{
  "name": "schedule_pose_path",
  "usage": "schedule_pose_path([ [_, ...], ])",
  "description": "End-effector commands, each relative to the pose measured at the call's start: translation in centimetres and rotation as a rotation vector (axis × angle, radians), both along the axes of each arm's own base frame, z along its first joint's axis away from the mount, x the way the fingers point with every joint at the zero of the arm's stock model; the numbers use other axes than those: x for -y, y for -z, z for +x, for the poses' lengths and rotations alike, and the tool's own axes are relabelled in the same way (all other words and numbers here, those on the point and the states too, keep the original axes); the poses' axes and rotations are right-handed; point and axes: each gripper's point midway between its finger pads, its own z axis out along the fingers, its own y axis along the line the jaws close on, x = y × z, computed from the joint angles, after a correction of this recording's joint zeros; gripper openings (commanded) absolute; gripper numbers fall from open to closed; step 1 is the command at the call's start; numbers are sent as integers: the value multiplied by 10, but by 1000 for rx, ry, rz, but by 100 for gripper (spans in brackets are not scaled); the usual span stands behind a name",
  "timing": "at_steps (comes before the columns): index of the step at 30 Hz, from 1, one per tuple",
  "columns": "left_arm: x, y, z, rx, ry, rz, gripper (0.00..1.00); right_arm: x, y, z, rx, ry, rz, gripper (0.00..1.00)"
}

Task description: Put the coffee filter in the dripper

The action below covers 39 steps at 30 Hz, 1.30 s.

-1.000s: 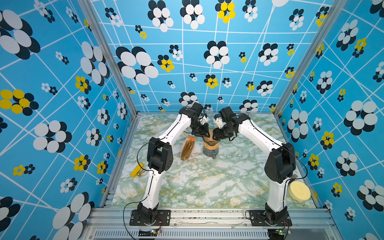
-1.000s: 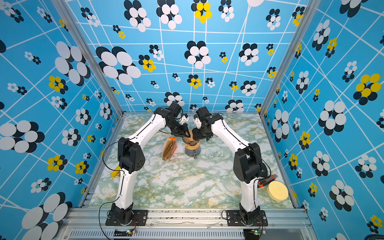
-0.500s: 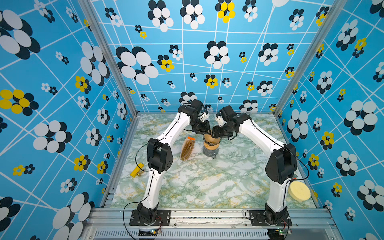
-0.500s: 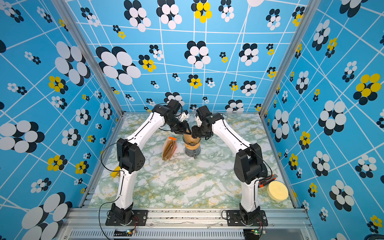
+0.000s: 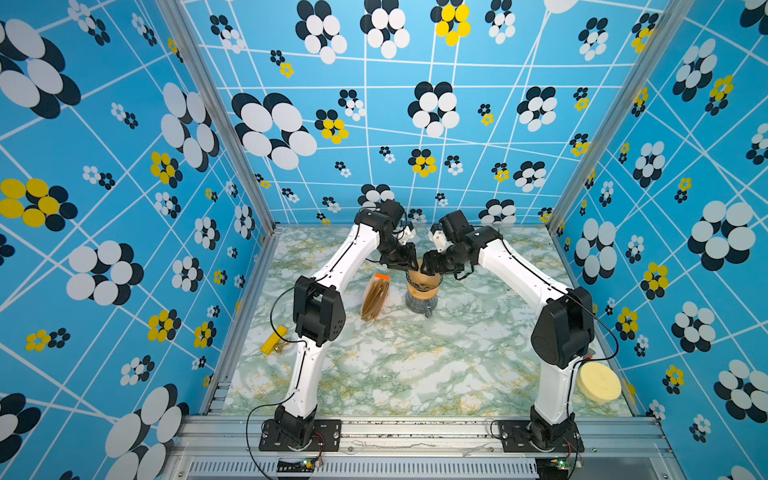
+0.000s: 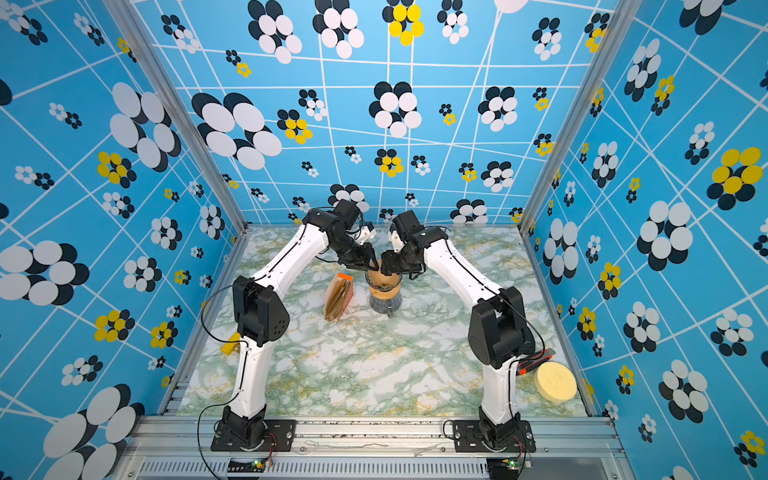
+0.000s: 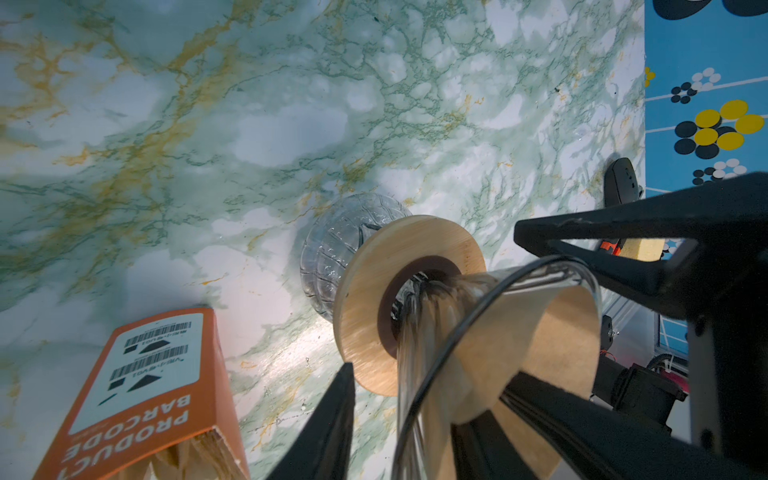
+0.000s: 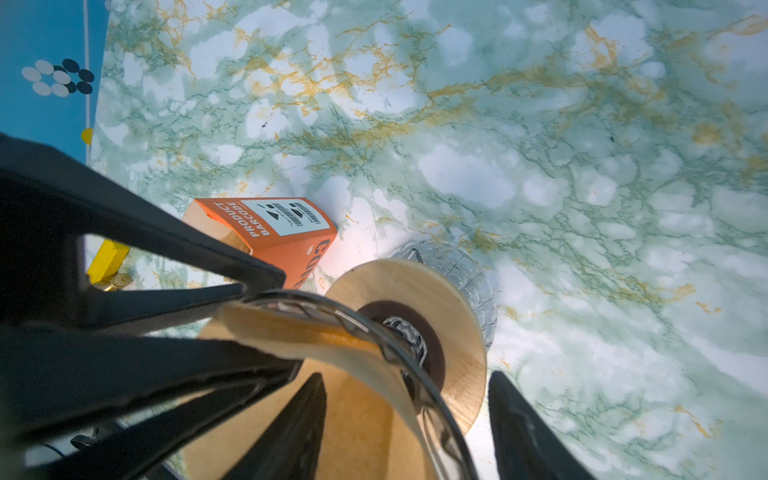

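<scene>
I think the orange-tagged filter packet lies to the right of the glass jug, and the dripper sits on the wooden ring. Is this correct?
Not quite: in both top views the filter packet lies left of the glass jug, not right. The dripper does sit on the wooden ring.

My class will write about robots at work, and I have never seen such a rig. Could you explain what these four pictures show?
Two white robot arms stand at the near edge of the marbled table, each ending in a two-fingered gripper. Two pictures look down from a camera pair overhead; the other two come from cameras on the wrists. In the middle a glass jug carries a wooden ring, and in it sits the clear dripper with the tan coffee filter inside. The left gripper and right gripper straddle its rim, jaws open, gripping nothing. Beside it lies an orange-tagged packet of filters; a round yellow sponge lies by the right arm's base.
</scene>
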Motion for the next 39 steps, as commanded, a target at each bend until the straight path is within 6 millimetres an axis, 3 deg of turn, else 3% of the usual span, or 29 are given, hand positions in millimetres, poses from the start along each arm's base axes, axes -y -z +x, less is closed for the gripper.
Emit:
schedule_pose_path([
  [1,-11,4,-2,-7,0,33,39,-5,9,-4,-26,-42,-21,64],
  [15,-12,12,1,-16,-13,45,32,0,19,2,-25,-28,-59,64],
  [39,-6,21,-2,-23,1,59,32,10,34,-1,-49,-14,-80,63],
])
